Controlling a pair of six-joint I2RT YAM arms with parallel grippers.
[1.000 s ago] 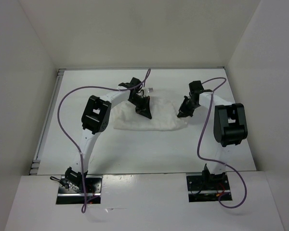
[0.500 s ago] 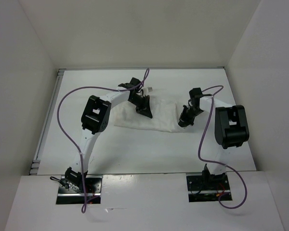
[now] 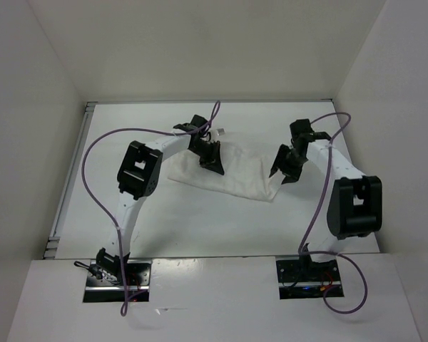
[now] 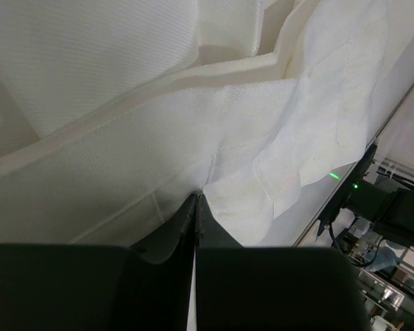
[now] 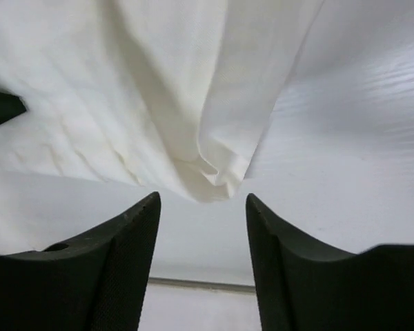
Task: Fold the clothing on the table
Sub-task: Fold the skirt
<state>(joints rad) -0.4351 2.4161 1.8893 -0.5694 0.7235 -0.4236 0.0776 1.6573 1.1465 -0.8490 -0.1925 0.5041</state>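
Note:
The clothing point(image 3: 239, 178) lies as a wrinkled white piece across the middle of the table point(image 3: 200, 228). My left gripper point(image 3: 214, 165) is at about its middle, shut, and pinches a fold of the clothing point(image 4: 124, 69) at the fingertips, where wrinkles gather; this gripper point(image 4: 196, 198) hides the pinched spot. My right gripper point(image 3: 279, 174) hovers at the cloth's right end. In the right wrist view this gripper point(image 5: 203, 200) stands open, with a bunched corner of the clothing point(image 5: 214, 172) lying on the table point(image 5: 345, 138) just beyond the fingertips, apart from both.
Upright white walls point(image 3: 43, 142) close in the table on three sides. Purple cables point(image 3: 93, 157) loop above both arms. A small white item point(image 3: 220, 132) sits on the table behind the left gripper. The table's metal rim point(image 3: 65, 185) runs along the left.
My right gripper has opened and let go of the cloth's right corner, then pulled back to the right. The cloth's right end has settled nearer. The left gripper has stayed put, still shut.

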